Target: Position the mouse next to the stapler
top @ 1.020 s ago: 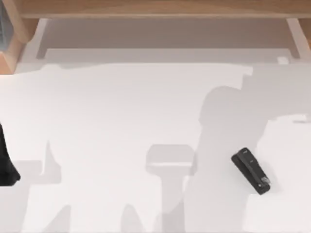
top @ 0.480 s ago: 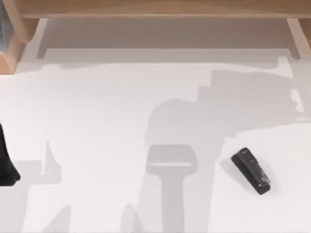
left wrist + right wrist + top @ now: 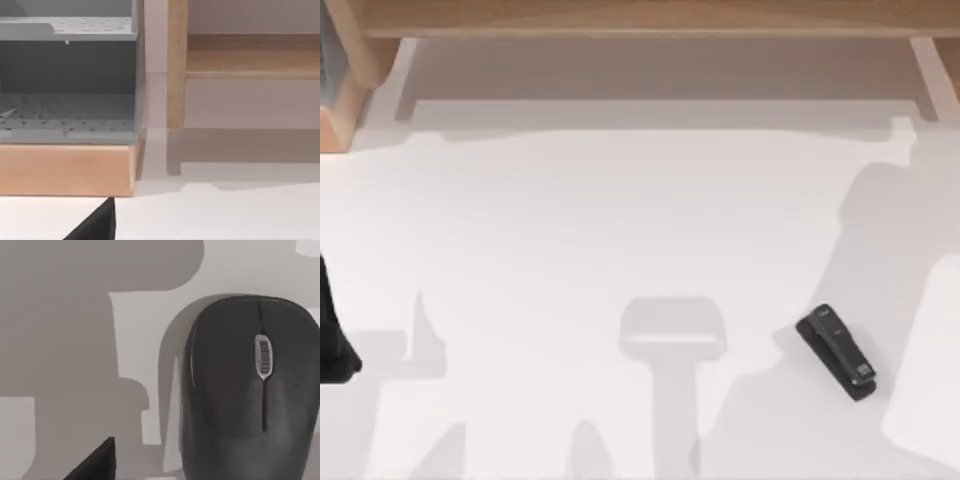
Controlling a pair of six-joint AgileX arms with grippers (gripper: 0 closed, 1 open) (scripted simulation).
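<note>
Lying diagonally: stapler, metallic tip lower-right.

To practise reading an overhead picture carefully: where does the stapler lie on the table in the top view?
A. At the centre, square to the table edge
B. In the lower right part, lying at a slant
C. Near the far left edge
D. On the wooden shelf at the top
B: the stapler lies slanted on the white table, in the lower right part of the top view.
</note>
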